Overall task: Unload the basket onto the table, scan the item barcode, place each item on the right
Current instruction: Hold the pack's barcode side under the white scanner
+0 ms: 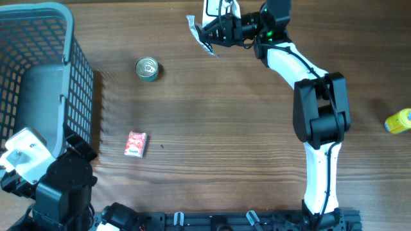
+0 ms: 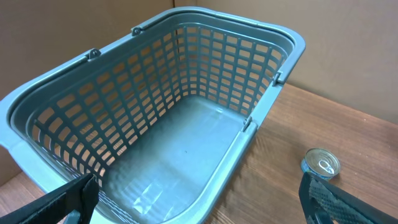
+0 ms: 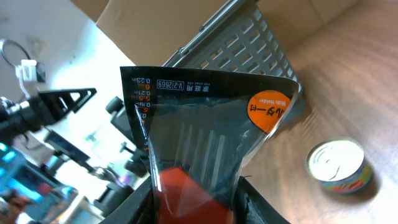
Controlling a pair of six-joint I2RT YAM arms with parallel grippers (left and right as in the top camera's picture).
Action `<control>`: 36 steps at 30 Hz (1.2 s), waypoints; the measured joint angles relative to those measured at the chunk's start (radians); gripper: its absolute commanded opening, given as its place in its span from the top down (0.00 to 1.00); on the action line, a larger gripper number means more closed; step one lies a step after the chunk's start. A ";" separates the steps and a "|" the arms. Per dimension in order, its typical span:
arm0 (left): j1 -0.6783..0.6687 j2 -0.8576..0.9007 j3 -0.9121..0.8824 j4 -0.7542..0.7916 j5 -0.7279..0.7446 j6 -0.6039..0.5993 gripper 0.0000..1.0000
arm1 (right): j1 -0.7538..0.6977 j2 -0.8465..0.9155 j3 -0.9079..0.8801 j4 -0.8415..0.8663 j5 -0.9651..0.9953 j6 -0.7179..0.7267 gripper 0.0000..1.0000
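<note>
The dark packet (image 3: pixel 199 155) sits pinched in the closed jaws of your right gripper (image 1: pixel 213 32), lifted over the tabletop's (image 1: pixel 225 128) far edge. At the left edge, your left gripper (image 2: pixel 199 205) hangs wide open, empty, above the basket (image 1: pixel 70 70). You look mid-presentation; next, turn its printed face toward a scanner I cannot see.

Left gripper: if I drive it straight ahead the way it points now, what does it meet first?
Most likely the basket: the open left gripper faces into its top, so the inner wall or floor comes first, though depth is unclear. The tin can sits off to the right.
</note>
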 measured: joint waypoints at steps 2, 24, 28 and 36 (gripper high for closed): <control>0.000 0.000 0.000 0.000 0.003 0.000 0.00 | 0.000 0.000 0.000 -0.059 0.000 -0.060 0.95; 0.000 0.000 0.000 -0.002 0.015 0.000 0.00 | -0.002 0.000 0.002 -0.955 0.740 -0.366 0.95; 0.000 0.000 0.000 -0.002 0.015 0.000 0.00 | -0.002 0.000 0.002 -0.960 0.826 -0.504 0.95; 0.000 0.000 0.000 -0.002 0.015 0.000 0.00 | -0.001 0.000 0.002 -0.955 1.034 -0.716 0.95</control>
